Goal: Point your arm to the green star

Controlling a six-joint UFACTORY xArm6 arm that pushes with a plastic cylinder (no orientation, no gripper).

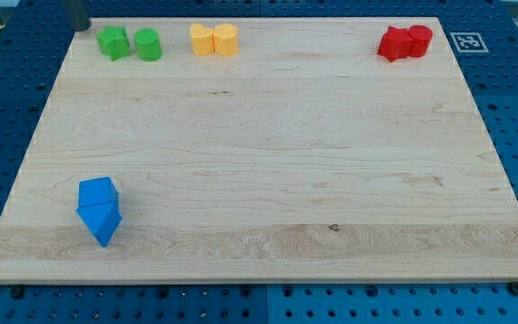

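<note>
The green star [112,42] sits near the top left corner of the wooden board [268,162]. A green cylinder [147,44] stands just to its right, almost touching it. My tip [80,28] is a dark rod coming in from the view's top edge. It ends just left of and slightly above the green star, with a small gap between them.
Two yellow blocks [214,40] stand side by side at the top, right of the green pair. Two red blocks [405,42] stand at the top right. A blue cube [97,193] and a blue triangular block [101,221] touch at the bottom left.
</note>
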